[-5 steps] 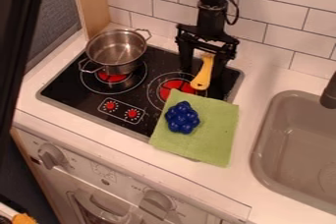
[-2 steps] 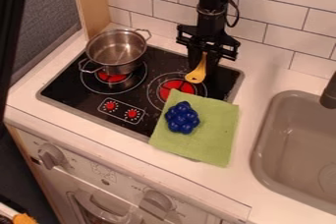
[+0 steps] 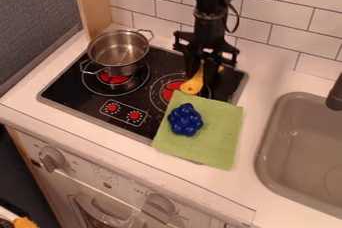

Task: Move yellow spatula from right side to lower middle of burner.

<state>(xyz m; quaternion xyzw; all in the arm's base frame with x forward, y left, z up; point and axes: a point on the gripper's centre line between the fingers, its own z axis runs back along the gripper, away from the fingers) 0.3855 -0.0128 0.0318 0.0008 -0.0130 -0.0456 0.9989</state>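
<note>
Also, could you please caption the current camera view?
Gripper and yellow spatula at the right-hand burner, beside a green cloth.

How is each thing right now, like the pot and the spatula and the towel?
pot: upright, no lid, on the left burner
spatula: slanted, wide end by the red middle of the right burner
towel: spread out
blue toy: resting on the towel
end effector: down at the spatula
</note>
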